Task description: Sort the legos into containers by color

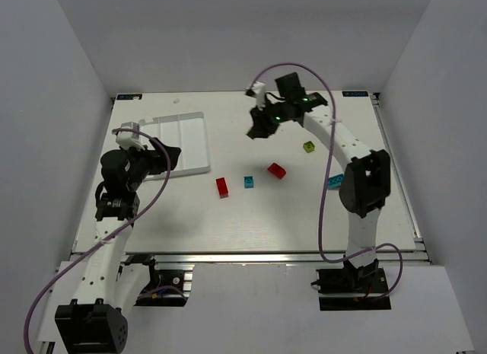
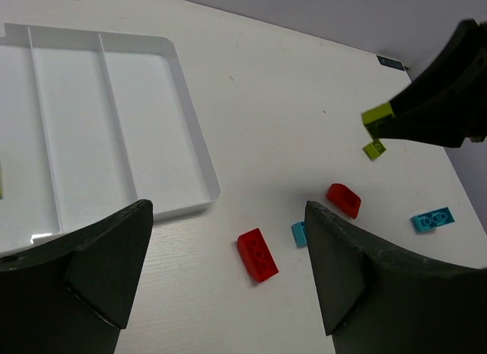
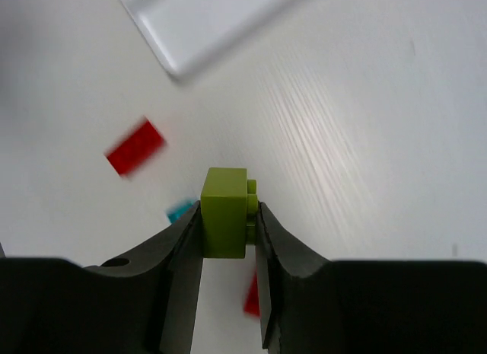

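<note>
Right gripper (image 3: 227,215) has a yellow-green lego (image 3: 224,202) clamped squarely between its jaws.

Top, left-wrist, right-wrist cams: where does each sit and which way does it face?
Top: above and behind the robot, looking down at the table; left arm and right arm show, bases at the bottom.
Left wrist: on the left gripper, looking across the tray toward the right arm; its open fingers frame the view.
Right wrist: on the right gripper, looking down at the table; its fingers clamp a green brick.
Shared: both wrist views show that held brick.
</note>
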Tool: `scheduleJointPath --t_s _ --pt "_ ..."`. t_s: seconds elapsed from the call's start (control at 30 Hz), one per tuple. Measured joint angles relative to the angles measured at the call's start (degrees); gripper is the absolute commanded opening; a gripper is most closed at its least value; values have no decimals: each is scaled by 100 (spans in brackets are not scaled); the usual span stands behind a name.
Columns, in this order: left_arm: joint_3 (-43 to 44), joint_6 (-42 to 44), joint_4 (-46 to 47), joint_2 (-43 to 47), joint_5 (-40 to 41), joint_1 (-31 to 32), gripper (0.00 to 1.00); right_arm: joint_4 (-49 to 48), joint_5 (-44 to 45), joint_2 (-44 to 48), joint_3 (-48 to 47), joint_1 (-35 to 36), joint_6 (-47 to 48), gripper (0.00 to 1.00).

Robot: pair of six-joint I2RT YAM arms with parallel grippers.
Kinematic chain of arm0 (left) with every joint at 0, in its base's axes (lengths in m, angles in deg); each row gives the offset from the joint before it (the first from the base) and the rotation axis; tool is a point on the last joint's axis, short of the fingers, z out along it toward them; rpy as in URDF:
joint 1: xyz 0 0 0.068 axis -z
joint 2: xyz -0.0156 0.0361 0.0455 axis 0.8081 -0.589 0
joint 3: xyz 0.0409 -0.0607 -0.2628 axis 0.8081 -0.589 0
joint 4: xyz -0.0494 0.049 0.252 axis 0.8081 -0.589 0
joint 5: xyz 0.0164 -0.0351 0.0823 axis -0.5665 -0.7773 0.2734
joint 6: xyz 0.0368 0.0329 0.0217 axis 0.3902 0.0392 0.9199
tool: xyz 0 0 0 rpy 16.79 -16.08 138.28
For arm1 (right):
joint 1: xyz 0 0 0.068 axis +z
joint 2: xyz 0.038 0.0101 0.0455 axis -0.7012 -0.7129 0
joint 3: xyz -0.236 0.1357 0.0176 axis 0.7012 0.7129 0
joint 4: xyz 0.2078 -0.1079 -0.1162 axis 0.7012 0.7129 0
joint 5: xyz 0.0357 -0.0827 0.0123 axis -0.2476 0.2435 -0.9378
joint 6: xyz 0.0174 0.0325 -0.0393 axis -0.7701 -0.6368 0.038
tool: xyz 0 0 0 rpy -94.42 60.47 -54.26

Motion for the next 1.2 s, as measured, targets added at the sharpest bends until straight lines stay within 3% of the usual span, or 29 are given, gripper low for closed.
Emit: scheduleJointPath --t_s 0.1,0.2,0.4,0.73,0.97,1.2 --pt "-94 44 79 225 96 0 92 17 -380 -743 -1333 719 -155 0" --pt "-243 98 225 514 142 0 92 -258 -496 -1335 -1939 1270 -551 0" --pt "-675 166 748 1246 249 0 94 -1709 -542 -1722 -1510 1980 -1412 0" --pt "-966 249 1327 1834 361 -7 95 -4581 -627 -3010 -2076 2494 -2505 0" --pt "-968 284 1335 2011 463 -7 95 -6275 173 -3995 -2334 2754 -2771 0" --pt "-968 291 1346 2046 490 -7 95 -7248 839 -4555 -2721 3139 -2649 0"
